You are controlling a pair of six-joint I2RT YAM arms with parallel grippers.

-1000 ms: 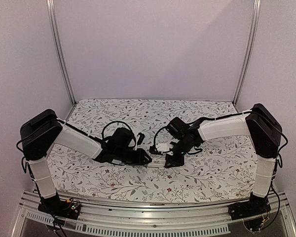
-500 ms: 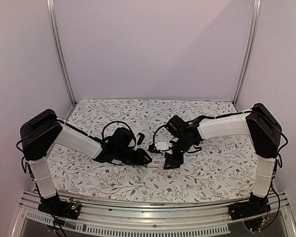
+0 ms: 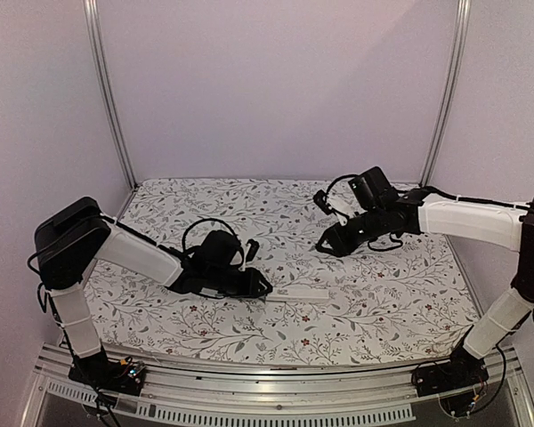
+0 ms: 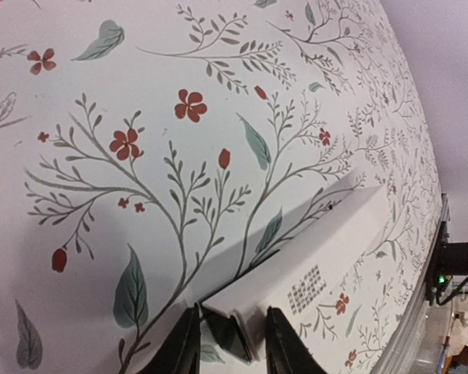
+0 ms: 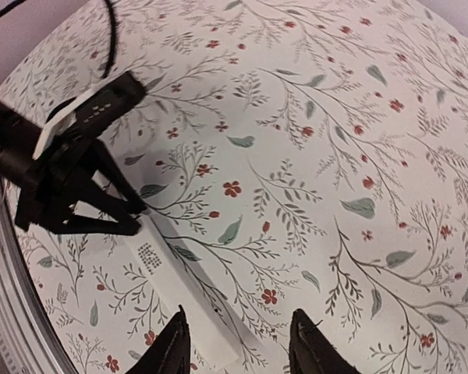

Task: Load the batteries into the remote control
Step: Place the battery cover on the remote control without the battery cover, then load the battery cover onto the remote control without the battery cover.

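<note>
Remote control lies flat on the worktop, its left end pinched by the left claw. Right claw hangs partly open, empty. Probably light, stiff, slippery plastic; grip across the narrow sides.

One remote control, one left gripper, one right gripper, one floral tablecloth

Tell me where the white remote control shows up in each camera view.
Top external: remote control low centre, on the table.
Left wrist: remote control bottom centre, running up to the right.
Right wrist: remote control lower left, slanting toward the bottom edge.
Shared landmark: left gripper holding one end.
</note>
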